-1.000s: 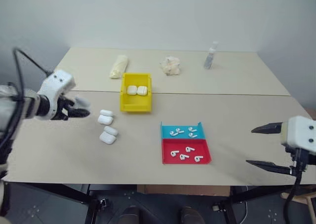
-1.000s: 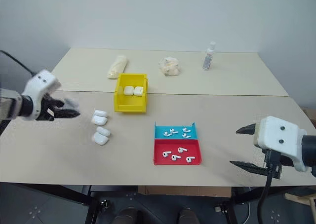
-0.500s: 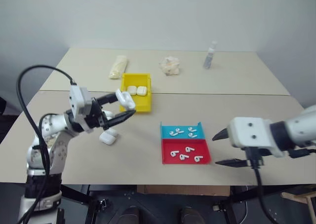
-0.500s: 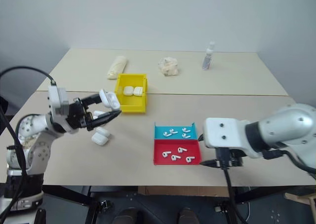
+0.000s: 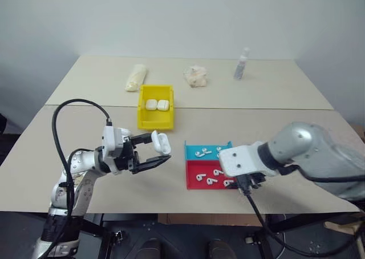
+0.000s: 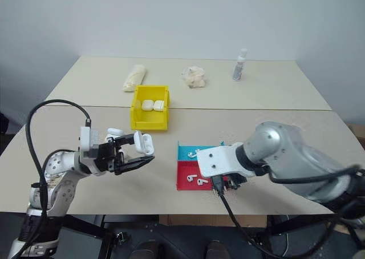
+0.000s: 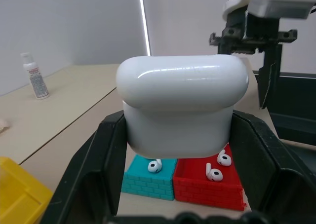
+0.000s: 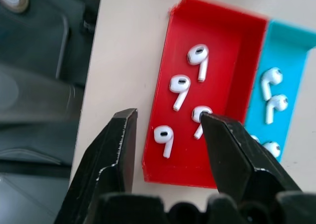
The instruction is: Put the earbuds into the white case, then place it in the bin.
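- My left end effector (image 5: 155, 153) has carried the white case (image 5: 161, 142) from beside the loose cases toward the red tray (image 5: 191, 181).
- My right end effector (image 8: 168, 135) has swung in over the red tray, its fingers narrower.

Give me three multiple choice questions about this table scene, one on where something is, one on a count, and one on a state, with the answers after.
1. Where is the right gripper?
A. Over the yellow bin
B. Over the red tray
C. By the bottle

2. How many cases lie in the bin?
A. Two
B. Four
C. None

3. What is the left gripper doing?
A. Hanging open
B. Shut on an earbud
C. Holding a white case

Answers:
1. B, its fingers hang above the red tray and its earbuds.
2. A, two cases sit side by side inside.
3. C, the case sits between its fingers.
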